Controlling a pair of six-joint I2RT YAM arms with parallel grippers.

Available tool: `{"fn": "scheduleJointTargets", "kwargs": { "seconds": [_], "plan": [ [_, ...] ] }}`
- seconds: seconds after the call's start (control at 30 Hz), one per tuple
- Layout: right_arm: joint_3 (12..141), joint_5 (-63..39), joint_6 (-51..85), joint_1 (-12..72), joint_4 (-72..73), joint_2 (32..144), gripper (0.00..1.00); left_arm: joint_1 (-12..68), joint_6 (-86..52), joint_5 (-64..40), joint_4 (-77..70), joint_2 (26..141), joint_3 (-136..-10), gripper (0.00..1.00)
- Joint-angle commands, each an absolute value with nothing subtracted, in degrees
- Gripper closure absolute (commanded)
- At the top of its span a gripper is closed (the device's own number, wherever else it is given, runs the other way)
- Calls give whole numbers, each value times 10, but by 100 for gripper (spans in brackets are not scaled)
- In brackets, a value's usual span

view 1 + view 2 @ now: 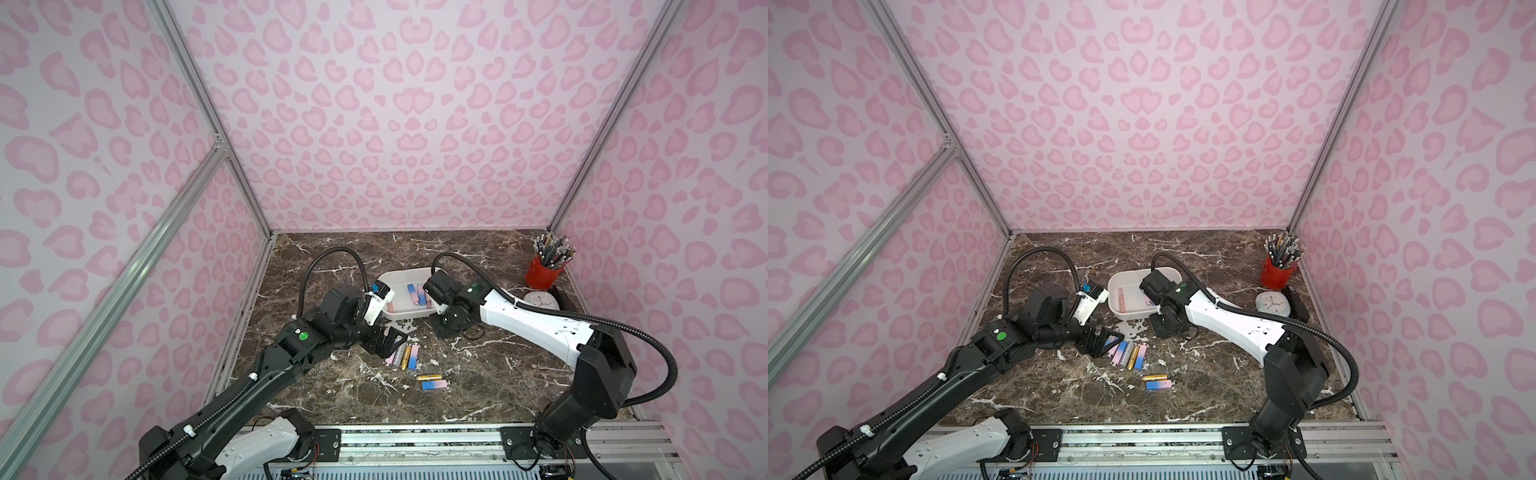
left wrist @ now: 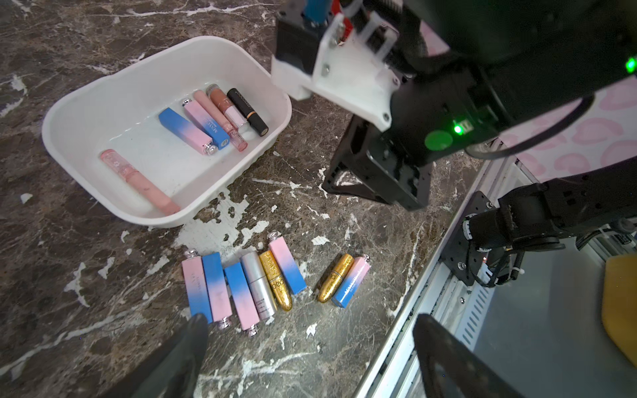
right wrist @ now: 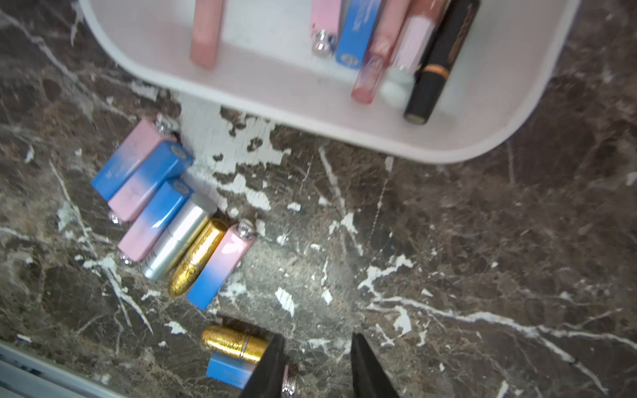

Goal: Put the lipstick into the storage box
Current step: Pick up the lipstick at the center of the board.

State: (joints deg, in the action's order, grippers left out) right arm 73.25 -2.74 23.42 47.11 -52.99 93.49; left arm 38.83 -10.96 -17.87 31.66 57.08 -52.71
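Note:
The white storage box [image 1: 400, 277] [image 2: 103, 79] sits mid-table and holds several lipstick tubes [image 2: 213, 120], plus a long pink one [image 2: 138, 179] lying apart. In front of it, a row of several lipsticks [image 1: 401, 356] [image 2: 241, 282] lies on the marble, with a gold and a blue-pink pair [image 1: 432, 382] [image 3: 234, 344] nearer the front. My left gripper [image 1: 388, 338] [image 2: 310, 320] stands wide open, empty, at the row's left end. My right gripper [image 1: 445, 330] [image 3: 317, 341] hangs low by the box's front right corner, jaws slightly apart over bare marble beside the pair.
A red pencil cup [image 1: 540, 274] stands at the back right, with a small white clock [image 1: 540, 301] and a black item [image 1: 569, 299] next to it. A metal rail [image 1: 415, 436] runs along the table's front edge. Pink patterned walls enclose three sides.

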Motion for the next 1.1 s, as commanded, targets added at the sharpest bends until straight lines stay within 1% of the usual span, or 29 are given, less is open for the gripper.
{"fn": "scheduleJointTargets", "kwargs": {
  "seconds": [0.0,0.13,0.23,0.43,0.73,1.07],
  "plan": [
    [704,-31,263,504,-511,928,64,388,-136,-157,305,549,-516,4],
    [678,-48,282,543,-482,930,64,388,-135,-142,315,540,-518,4],
    [683,-41,281,570,-479,946,64,387,-131,-141,322,543,-526,4],
    [685,-40,283,596,-470,975,64,387,-128,-140,330,543,-532,4],
    [663,-56,289,614,-454,985,64,386,-132,-135,334,536,-529,4],
    [634,-61,286,613,-439,995,63,375,-140,-122,333,511,-518,4]
  ]
}}
